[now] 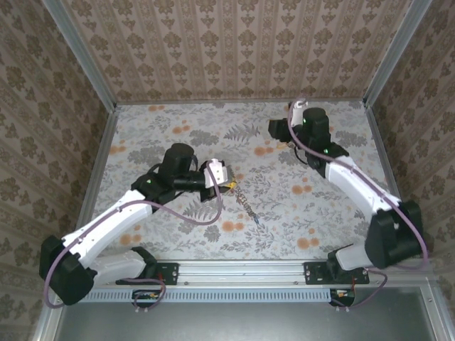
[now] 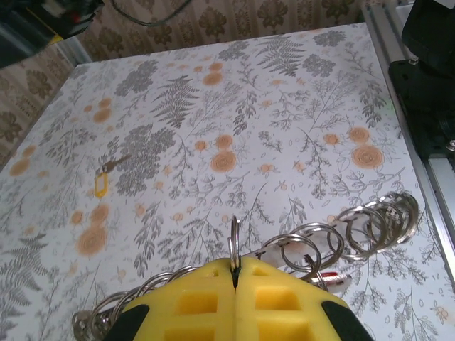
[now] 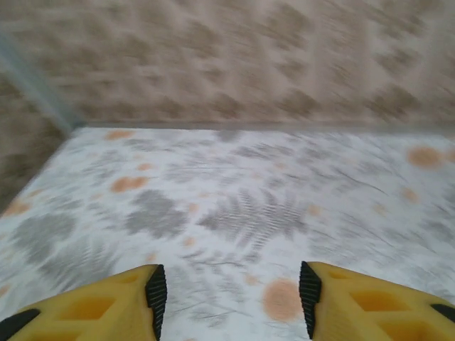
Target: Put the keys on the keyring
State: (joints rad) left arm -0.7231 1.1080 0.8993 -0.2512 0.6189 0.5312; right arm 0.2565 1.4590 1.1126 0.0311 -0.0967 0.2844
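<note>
While the keyring (image 2: 233, 238) stands upright, low centre of the left wrist frame, pinched in the closed left gripper (image 2: 234, 273), a yellow key (image 2: 100, 183) lies flat at mid-left. Empty, the right gripper (image 3: 231, 291) hangs with jaws apart. Best, likely: grasp the key by its blade, leaving the head's hole free.

Left claw (image 2: 234, 275) clamped, right claw (image 3: 231, 298) parted.
</note>
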